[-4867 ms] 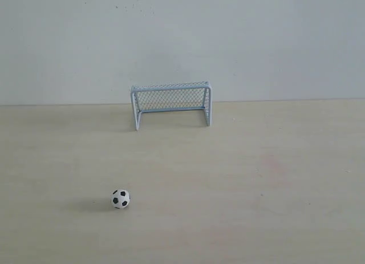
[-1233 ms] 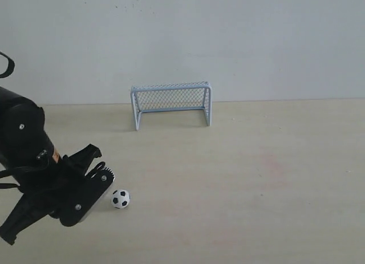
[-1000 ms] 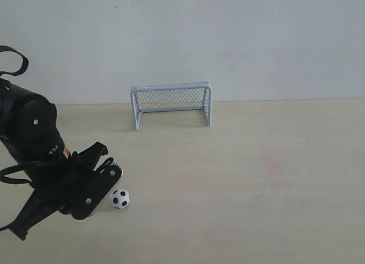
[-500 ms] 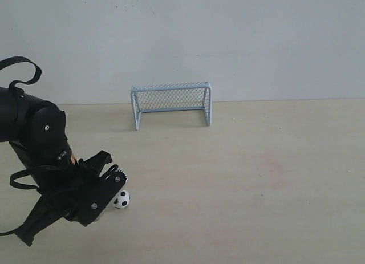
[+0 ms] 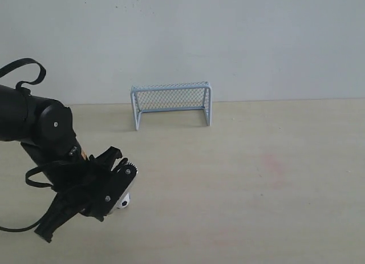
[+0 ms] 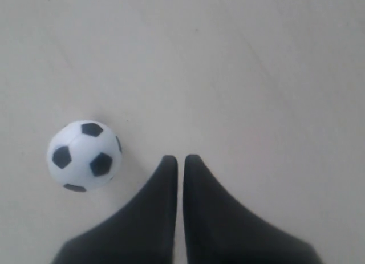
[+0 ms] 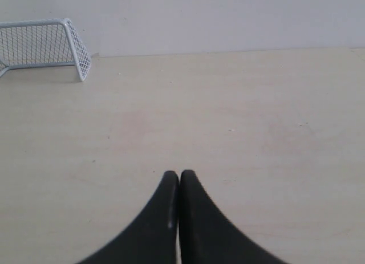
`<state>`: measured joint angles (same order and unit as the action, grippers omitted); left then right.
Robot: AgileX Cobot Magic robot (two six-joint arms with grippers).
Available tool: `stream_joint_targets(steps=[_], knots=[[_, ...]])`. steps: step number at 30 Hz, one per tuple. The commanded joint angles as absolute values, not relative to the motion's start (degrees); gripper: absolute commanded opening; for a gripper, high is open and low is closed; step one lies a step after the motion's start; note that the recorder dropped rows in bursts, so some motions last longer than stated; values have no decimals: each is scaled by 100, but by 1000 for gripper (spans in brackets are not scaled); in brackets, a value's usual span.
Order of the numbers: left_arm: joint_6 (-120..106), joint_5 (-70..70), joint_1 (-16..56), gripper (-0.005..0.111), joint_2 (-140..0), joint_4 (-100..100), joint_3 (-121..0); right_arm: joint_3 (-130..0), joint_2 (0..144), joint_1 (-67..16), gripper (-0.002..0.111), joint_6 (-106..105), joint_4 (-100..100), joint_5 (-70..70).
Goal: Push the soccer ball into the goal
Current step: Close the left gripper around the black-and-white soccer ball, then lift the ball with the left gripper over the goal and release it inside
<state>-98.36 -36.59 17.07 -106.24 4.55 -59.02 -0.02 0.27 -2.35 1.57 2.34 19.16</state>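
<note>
The soccer ball, white with black patches, lies on the pale table at the front left, partly covered by my left gripper. In the left wrist view the ball sits just beside the left gripper, whose black fingers are shut with only a hairline gap and nothing between them. The ball is close to one finger but apart from it. The goal stands at the table's back edge against the wall, mouth facing forward. My right gripper is shut and empty, far from the goal.
A plain grey wall rises right behind the goal. The left arm's black links and cable fill the left side. A faint pinkish stain marks the table's right half.
The left arm came in from the left and moved rightward and down until its gripper overlaps the ball. The ball has stayed at the same spot. The goal is unmoved.
</note>
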Motion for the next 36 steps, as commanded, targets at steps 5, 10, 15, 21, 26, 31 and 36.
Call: stream_joint_targets(steps=[5,10,15,21,26,31,36], knots=[[-9857,-4187,1742,4,-11080,763,-6523,0,0,-227,0,131,250,1890],[-9857,-4465,1721,4,-11069,634,-6527,0,0,-227,0,131,250,1890],[-9722,-4499,1721,4,-11069,619,-6527,0,0,-227,0,131,250,1890],[-9434,-4797,1721,4,-11069,495,-6527,0,0,-227,0,131,250,1890],[-9433,-4886,1721,4,-11069,495,-6527,0,0,-227,0,131,250,1890],[-9941,-3549,1721,4,-11094,284,-6527,0,0,-227,0,131,250,1890],[-7626,0,1721,4,-11071,-368,-6760,0,0,-227,0,131,250,1890]])
